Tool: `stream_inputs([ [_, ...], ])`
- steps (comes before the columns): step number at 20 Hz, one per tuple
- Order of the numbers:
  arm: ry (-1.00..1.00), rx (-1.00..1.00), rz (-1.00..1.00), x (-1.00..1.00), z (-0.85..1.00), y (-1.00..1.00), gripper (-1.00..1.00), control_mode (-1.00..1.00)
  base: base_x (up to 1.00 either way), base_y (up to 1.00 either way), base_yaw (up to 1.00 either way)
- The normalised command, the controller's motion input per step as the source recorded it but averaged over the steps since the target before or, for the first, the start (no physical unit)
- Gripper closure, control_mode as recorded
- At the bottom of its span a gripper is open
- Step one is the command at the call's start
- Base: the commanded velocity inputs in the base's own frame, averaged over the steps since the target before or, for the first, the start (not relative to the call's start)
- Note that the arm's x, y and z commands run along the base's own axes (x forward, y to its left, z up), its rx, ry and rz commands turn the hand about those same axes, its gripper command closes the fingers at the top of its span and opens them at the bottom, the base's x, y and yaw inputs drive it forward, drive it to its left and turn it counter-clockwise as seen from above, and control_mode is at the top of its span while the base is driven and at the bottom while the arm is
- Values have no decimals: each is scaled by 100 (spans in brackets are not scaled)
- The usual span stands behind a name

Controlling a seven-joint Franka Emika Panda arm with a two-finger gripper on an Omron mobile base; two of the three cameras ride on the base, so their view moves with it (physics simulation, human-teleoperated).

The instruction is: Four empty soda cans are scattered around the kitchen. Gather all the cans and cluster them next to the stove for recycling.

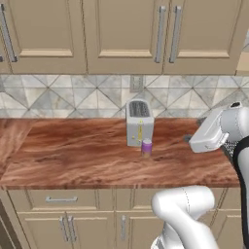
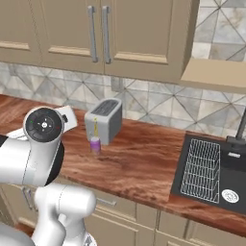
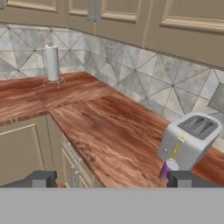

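A pale purple soda can (image 1: 147, 146) is seen upright on the wooden counter (image 1: 73, 155), just in front of the grey toaster (image 1: 139, 122). The gripper (image 3: 109, 179) is held wide open and empty, the can lying just above its right fingertip (image 3: 183, 179) in the hand view.

a grey toaster (image 1: 139, 122) stood on my wooden counter (image 1: 73, 151), near the tiled backsplash (image 1: 58, 97). far left, a paper-towel roll (image 3: 51, 62) stood upright in the corner. to the right lay a black sink (image 2: 211, 168), with beige cabinets (image 1: 121, 34) above.
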Motion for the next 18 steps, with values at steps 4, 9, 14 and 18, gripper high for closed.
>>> stream_inputs([
  [4,0,0,0,0,0,0,-100,100,-14,-27,-31],
  [9,0,0,0,0,0,0,-100,100,-14,-28,-30],
  [14,0,0,0,0,0,0,-100,100,-4,-11,-21],
  [18,0,0,0,0,0,0,-100,100,0,-1,-12],
])
